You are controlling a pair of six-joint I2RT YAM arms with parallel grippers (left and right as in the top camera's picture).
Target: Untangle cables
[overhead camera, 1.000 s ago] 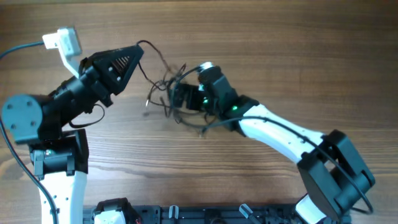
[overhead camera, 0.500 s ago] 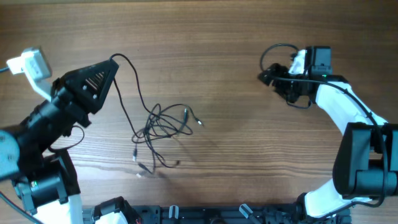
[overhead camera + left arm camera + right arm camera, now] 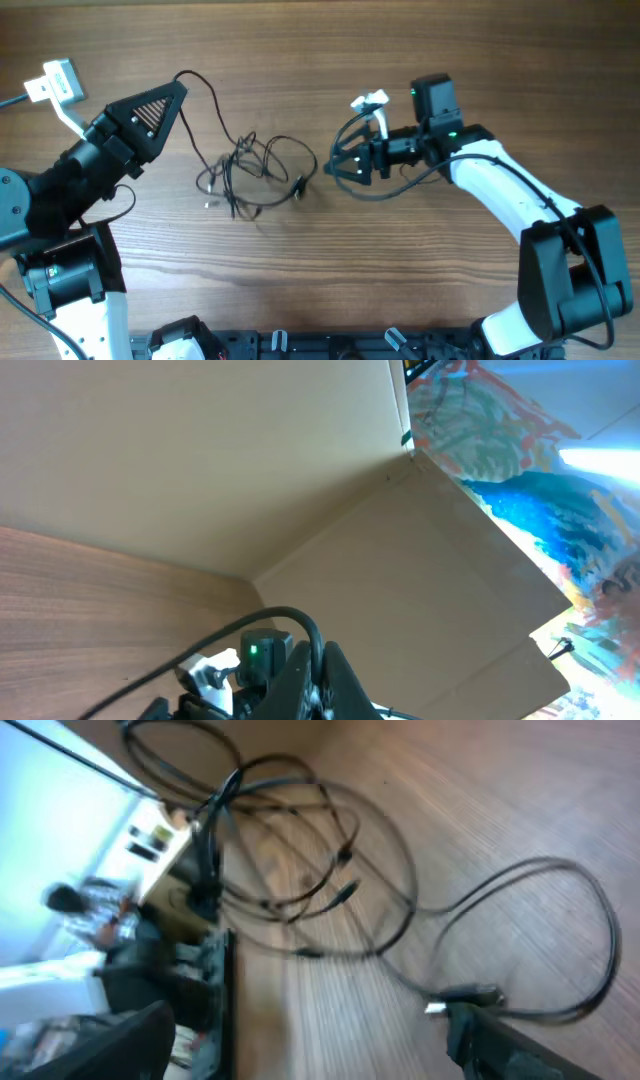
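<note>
the left gripper [image 3: 182, 90] is closed tight, its fingers [image 3: 318, 678] pressed together on one strand of the cables [image 3: 258, 168]. that strand arcs up from the tip and drops to the right into the bunch. the gripper points up and to the right, and its dark arm slopes back down to the base at the left edge of the table [image 3: 420, 50].

the right gripper [image 3: 336, 167] stands open with nothing between its jaws. in its own wrist view the two fingers [image 3: 110, 1040] sit wide apart at the bottom corners. it points left, just beside the right edge of the bunch and not touching it. the white forearm runs back to the right and bends down to its base.

the cables lie as a loose knot on the wood between the two grippers, with a small plug [image 3: 462, 992] at the near end of one loop.

half a second ago the right gripper was well off to the right; it has come in toward the bunch. the bunch itself now lies higher on the table and tighter. the left gripper has hardly moved.
</note>
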